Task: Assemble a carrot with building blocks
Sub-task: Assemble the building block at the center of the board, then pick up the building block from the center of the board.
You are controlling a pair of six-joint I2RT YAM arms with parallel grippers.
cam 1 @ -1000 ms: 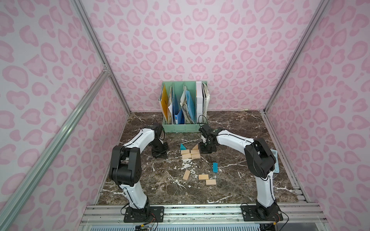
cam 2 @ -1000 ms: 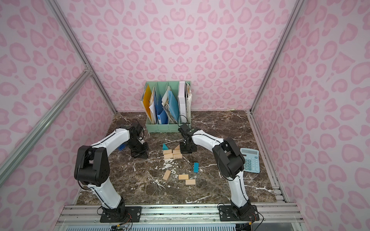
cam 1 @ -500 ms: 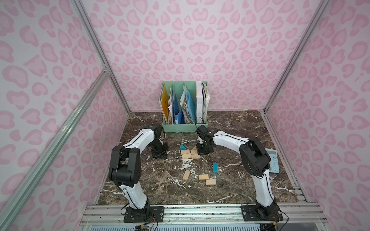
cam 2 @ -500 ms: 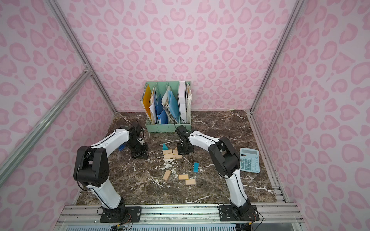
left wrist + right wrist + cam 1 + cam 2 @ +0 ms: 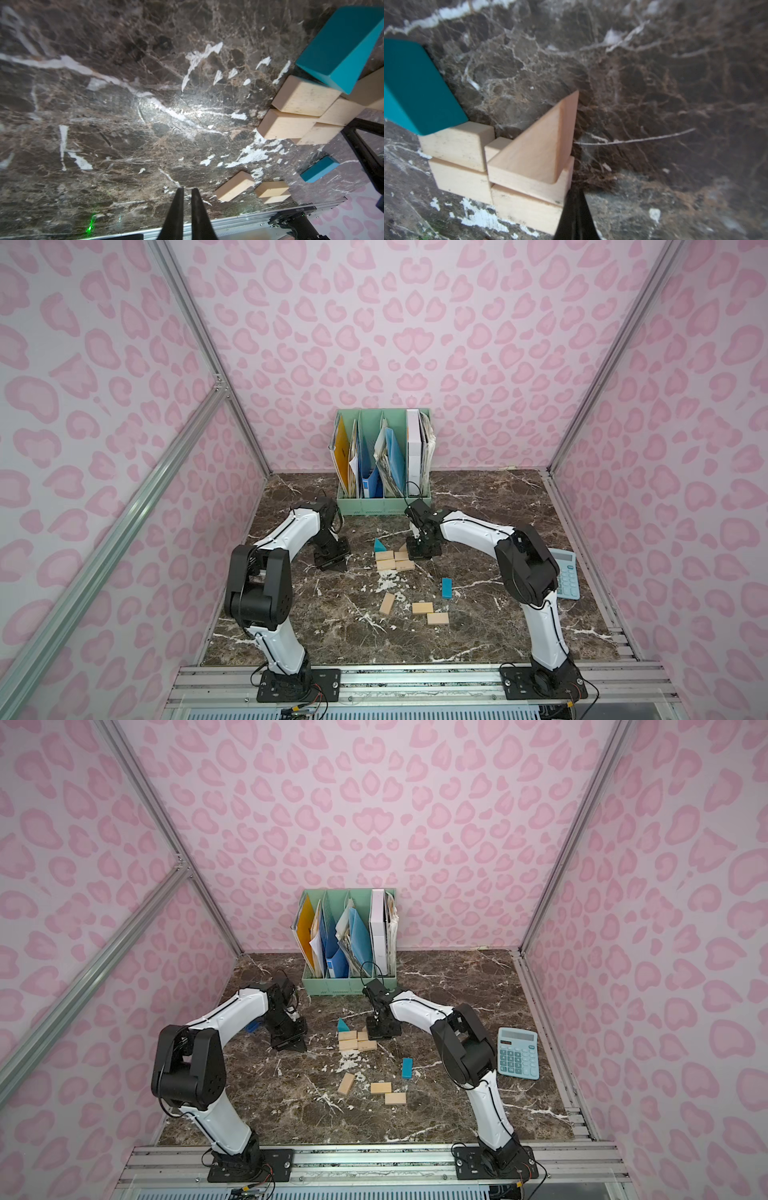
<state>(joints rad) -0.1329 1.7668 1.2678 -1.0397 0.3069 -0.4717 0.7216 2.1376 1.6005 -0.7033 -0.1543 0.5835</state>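
Several tan building blocks lie packed together mid-table as the carrot's body. A teal triangle touches their far left corner. In the right wrist view a tan triangle rests on the group's right-hand blocks, near the teal triangle. My right gripper is shut and empty, its tip against the group's right edge. My left gripper rests shut and empty on the table to the left. A teal rectangle and three tan blocks lie loose nearer the front.
A green file organizer with folders stands at the back, close behind both wrists. A light blue calculator lies at the right, beside the right arm's elbow. White patches of the table's surface are scattered between the group and the loose blocks.
The right arm's elbow has swung left, uncovering more of the calculator, and its gripper has edged closer to the block group. The left arm has not moved.
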